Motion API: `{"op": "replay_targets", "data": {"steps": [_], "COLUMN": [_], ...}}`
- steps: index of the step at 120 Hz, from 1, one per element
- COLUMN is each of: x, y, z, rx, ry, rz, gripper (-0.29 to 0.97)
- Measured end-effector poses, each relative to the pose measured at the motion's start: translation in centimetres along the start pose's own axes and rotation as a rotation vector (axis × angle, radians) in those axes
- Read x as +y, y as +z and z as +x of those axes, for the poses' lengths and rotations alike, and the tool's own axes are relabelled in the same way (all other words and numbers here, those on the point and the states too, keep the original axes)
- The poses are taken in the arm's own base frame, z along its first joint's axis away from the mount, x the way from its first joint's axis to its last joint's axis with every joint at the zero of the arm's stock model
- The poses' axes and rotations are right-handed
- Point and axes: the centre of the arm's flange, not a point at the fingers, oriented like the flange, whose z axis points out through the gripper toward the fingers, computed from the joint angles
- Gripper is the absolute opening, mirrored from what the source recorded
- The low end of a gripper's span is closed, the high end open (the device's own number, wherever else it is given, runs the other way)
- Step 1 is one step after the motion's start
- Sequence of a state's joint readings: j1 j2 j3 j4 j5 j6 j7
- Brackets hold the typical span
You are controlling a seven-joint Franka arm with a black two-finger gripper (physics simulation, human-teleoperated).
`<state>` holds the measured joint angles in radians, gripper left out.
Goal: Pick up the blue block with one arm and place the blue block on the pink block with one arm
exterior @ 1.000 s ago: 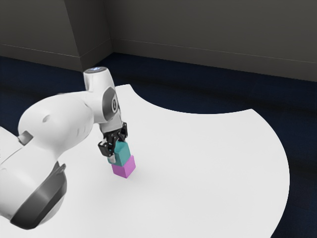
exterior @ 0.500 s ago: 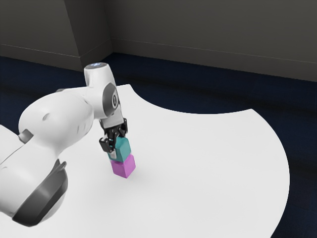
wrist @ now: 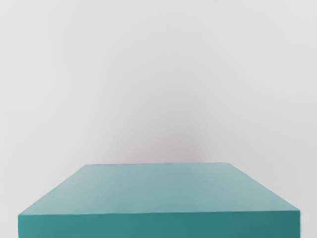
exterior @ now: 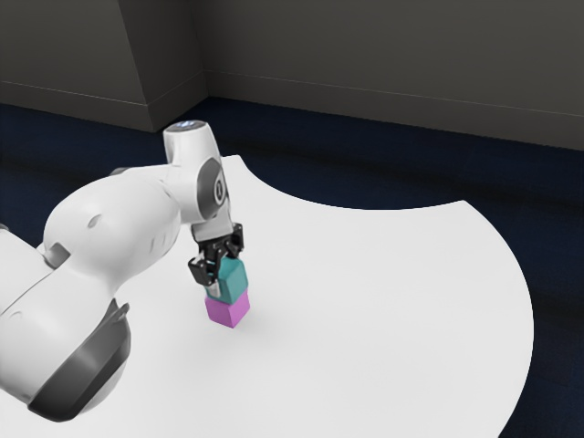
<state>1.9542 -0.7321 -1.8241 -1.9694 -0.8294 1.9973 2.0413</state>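
Well inside table (exterior: 383, 301) edges, pincer (exterior: 217, 270) holds blue block (exterior: 234, 280) atop pink block (exterior: 227, 311).

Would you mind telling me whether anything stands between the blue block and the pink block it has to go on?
Nothing visible does. The blue block, held in the gripper, sits directly on top of the pink block, and I can see no gap or other thing between them.

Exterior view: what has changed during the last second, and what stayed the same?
The claw, shut on the blue block, carried it slightly toward the exterior view's right, more squarely over the pink block. The grip stayed; the pink block did not move.
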Motion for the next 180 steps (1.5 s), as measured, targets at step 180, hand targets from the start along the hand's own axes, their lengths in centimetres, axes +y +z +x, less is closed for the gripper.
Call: {"op": "replay_targets", "data": {"steps": [180], "x": [-0.5], "y": [-1.6], "z": [-1.4], "rx": [0.006], "ry": [0.035], "rz": [0.006], "gripper": [0.37]}}
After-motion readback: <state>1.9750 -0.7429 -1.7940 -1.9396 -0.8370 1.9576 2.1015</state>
